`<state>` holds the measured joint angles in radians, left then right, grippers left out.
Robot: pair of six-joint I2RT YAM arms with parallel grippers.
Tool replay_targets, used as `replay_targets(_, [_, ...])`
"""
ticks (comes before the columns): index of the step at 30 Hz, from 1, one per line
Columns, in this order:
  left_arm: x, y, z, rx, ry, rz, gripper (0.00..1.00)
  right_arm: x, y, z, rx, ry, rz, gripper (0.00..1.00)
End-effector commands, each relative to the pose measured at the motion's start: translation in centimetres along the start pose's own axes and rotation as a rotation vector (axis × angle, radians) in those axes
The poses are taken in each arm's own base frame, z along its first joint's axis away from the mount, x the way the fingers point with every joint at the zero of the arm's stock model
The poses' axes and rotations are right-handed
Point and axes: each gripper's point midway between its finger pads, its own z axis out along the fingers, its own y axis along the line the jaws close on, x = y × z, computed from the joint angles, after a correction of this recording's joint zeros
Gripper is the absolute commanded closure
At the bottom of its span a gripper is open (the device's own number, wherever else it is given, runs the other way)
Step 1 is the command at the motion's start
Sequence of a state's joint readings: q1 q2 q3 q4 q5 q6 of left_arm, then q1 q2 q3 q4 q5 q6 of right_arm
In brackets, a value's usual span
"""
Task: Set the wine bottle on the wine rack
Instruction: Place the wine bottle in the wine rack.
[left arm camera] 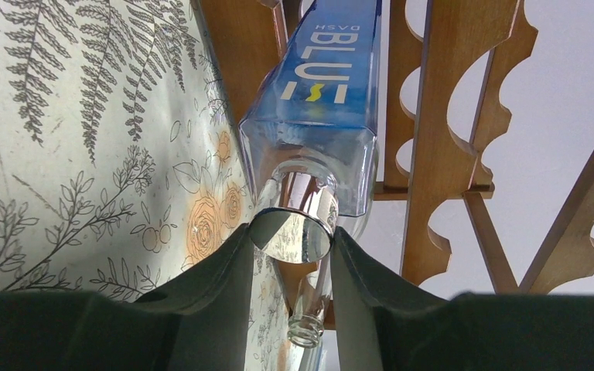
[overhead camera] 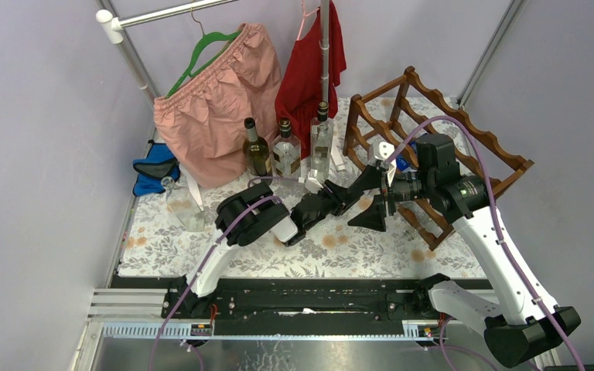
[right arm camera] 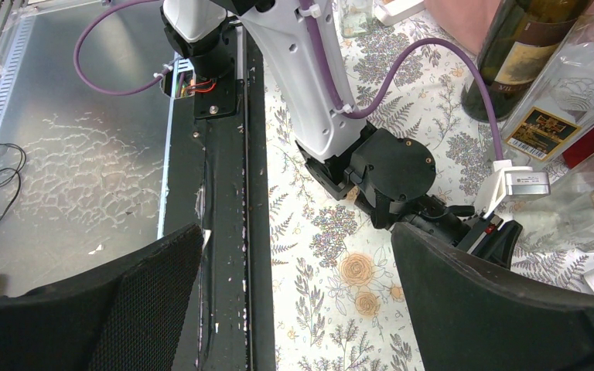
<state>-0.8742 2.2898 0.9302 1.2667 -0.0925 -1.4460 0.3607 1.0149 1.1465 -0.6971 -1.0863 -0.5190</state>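
The wine bottle (left arm camera: pixel 325 100) is clear blue glass with a "BLU" label. It lies tilted against the reddish-brown wooden wine rack (left arm camera: pixel 441 154), base end away from me. My left gripper (left arm camera: pixel 292 241) is shut on its silver cap (left arm camera: pixel 290 232), one finger on each side. From above, the left gripper (overhead camera: pixel 373 179) reaches the near-left end of the wine rack (overhead camera: pixel 464 131), where a bit of blue bottle (overhead camera: pixel 404 164) shows. My right gripper (right arm camera: pixel 295 232) stands wide open over the floral tablecloth with nothing between its fingers. In the top view the right gripper (overhead camera: pixel 373 207) hovers just beside the left gripper.
Three upright bottles (overhead camera: pixel 285 148) stand at the back centre, below pink shorts (overhead camera: pixel 216 100) and a red garment (overhead camera: pixel 313 69) on a rail. A blue pouch (overhead camera: pixel 155 166) lies far left. Another clear glass bottle neck (left arm camera: pixel 307 325) shows below my left fingers.
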Motion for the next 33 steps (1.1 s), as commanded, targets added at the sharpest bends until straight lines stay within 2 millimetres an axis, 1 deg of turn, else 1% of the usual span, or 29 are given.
replay_targets(1, [1.1, 8.4, -1.4, -0.261, 0.060, 0.079, 0.95, -0.8, 0.3, -0.2, -0.013, -0.031, -0.042, 0.00])
replay_targets(11, [1.1, 7.5, -0.7, -0.241, 0.061, 0.062, 0.94, -0.8, 0.4, -0.2, -0.011, -0.031, -0.045, 0.00])
replay_targets(25, [2.3, 6.4, 0.4, -0.193, 0.092, 0.026, 0.88, -0.9, 0.5, -0.3, -0.011, -0.034, -0.050, 0.00])
replay_targets(33, [2.3, 5.4, 1.0, -0.171, 0.095, 0.018, 0.84, -0.8, 0.5, -0.3, -0.012, -0.035, -0.049, 0.00])
